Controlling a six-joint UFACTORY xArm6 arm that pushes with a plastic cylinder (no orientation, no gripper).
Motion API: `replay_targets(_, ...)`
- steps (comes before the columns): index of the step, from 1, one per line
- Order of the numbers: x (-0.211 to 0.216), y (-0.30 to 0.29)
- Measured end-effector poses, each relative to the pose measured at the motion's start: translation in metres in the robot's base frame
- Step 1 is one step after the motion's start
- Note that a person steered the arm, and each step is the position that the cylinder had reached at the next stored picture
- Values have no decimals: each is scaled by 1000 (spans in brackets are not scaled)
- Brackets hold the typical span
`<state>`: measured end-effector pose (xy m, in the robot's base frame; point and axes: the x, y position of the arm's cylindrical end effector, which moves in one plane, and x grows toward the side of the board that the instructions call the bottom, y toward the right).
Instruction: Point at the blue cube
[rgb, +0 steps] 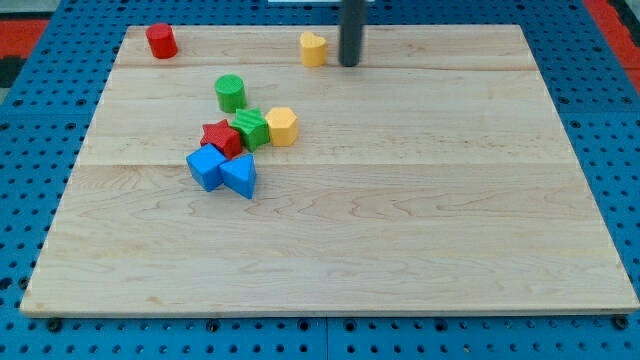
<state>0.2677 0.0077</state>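
My tip (349, 63) sits at the view's top, just beside the yellow heart-shaped block (313, 48), carrying and touching nothing (a bare rod, so there is nothing to open or close). The blue cube (206, 167) lies well away from my tip, left of centre, touching the blue triangular block (240, 175) and the red star-shaped block (221, 138). Judging by this, the pointing is hardly begun; nearly the whole approach remains.

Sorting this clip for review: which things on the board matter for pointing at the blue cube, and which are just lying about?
Job:
- blue cube
- my tip, at the view's top, far from the cube

Lying about:
- blue triangular block
- red star block
- green star block
- green cylinder
- yellow hexagonal block
- yellow heart block
- red cylinder
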Motion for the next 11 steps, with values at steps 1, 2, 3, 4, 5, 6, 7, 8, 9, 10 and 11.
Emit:
replay_targets(1,6,-50)
replay_targets(2,-12,-51)
replay_targets(3,-37,-16)
replay_targets(4,-9,-37)
replay_targets(5,28,-16)
replay_targets(6,28,39)
replay_targets(7,25,40)
replay_targets(8,23,41)
replay_targets(9,23,41)
replay_targets(10,23,46)
replay_targets(11,23,51)
